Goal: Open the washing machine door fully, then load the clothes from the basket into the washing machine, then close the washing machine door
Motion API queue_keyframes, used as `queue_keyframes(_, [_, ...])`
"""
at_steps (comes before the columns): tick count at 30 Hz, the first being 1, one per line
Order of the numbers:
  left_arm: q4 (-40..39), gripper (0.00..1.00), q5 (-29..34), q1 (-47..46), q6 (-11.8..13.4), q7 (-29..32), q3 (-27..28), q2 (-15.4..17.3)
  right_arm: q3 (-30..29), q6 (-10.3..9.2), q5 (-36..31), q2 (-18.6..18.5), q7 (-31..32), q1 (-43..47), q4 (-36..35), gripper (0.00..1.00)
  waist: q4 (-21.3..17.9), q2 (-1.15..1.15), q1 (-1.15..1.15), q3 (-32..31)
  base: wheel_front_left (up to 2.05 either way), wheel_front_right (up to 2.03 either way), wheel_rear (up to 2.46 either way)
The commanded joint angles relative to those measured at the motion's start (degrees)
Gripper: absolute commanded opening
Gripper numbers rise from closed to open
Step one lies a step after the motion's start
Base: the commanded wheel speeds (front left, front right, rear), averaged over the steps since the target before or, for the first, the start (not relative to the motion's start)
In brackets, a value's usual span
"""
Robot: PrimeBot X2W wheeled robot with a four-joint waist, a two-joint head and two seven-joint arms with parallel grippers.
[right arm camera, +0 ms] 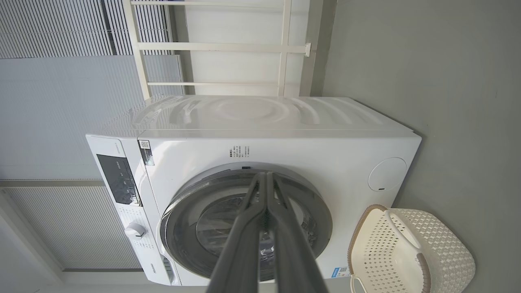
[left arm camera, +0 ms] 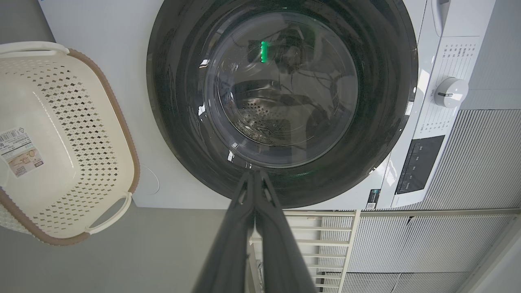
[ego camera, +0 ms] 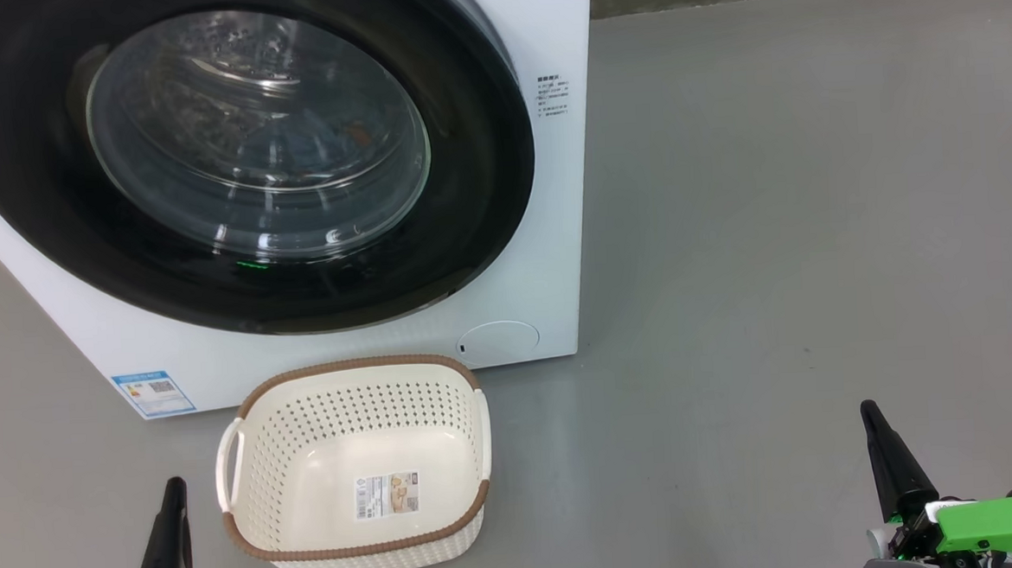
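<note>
Head view: left gripper (ego camera: pixel 174 485) low, well before washing machine (ego camera: pixel 546 230), fingers pressed together, holding nothing. Right gripper (ego camera: pixel 868 408) likewise, off to machine's right. Grey floor (ego camera: pixel 771 218). Door (ego camera: pixel 25 188) shut. Basket (ego camera: pixel 354 364) just before machine, near left gripper.

Left wrist view: closed fingertips aimed at door rim, apart from it.

Right wrist view: closed fingertips aimed at door rim; slatted wall (right arm camera: pixel 49 28) behind machine.

washing machine door (ego camera: pixel 483 173): glossy black rim, clear glass | washing machine (ego camera: pixel 555 229): smooth white | basket (ego camera: pixel 340 414): cream perforated plastic, paper label (ego camera: pixel 386 494) | floor (ego camera: pixel 797 217): matt grey
</note>
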Motion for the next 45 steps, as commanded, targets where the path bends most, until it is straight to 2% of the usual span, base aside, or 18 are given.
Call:
queue_keyframes(1, [-1.05, 0.0, 0.04, -2.27, -0.66, 0.28, 2.0, 0.83, 1.01, -0.06, -0.07, -0.3, 0.32, -2.51, -1.39, 0.0, 0.0, 0.0, 0.0, 0.0, 0.0, 0.0, 0.0])
queue_keyframes(45, [-1.04, 0.0, 0.4, -2.31, -0.66, 0.62, 2.43, 0.52, 0.51, -0.06, -0.48, 0.05, 0.72, -2.55, -1.36, 0.0, 0.0, 0.0, 0.0, 0.0, 0.0, 0.0, 0.0])
